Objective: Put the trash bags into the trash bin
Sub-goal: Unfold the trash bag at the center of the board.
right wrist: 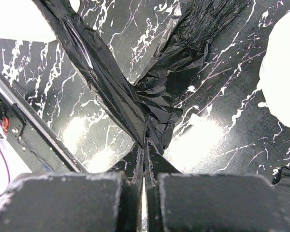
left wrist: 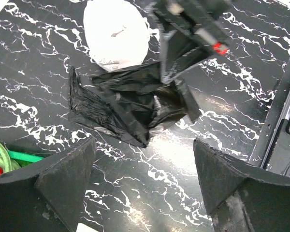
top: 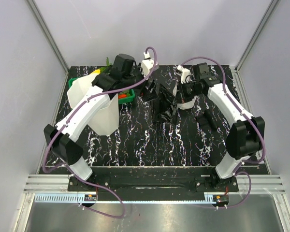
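Nearest us, at about 9 o'clock on the black white-veined marbled table [top: 150,145], stands the tall white translucent plastic bin [top: 99,104]. The left arm crosses over it, so we cannot see its full mouth or whether anything lies inside.

Farther on, toward 12 o'clock from the table's middle, hangs the thin glossy black plastic film bag [right wrist: 169,92], crumpled above the tabletop. The right gripper [right wrist: 145,145] is pinched tight on a gathered fold of it, and the film fans out from its closed fingers. The left gripper [left wrist: 144,145] stands wide apart and empty, with the bag [left wrist: 125,104] just ahead of it.

We judge the film to be very light, limp and slick. It will sag and trail rather than keep its shape, so a bunched fold is the best hold.

We cannot tell whether this is one bag or several. A small dark object [top: 208,118] at 3 o'clock blends into the marbling. At the far edge sit a white rounded roll of plastic [left wrist: 117,31] and a green basket [top: 127,96], half hidden by the left arm.
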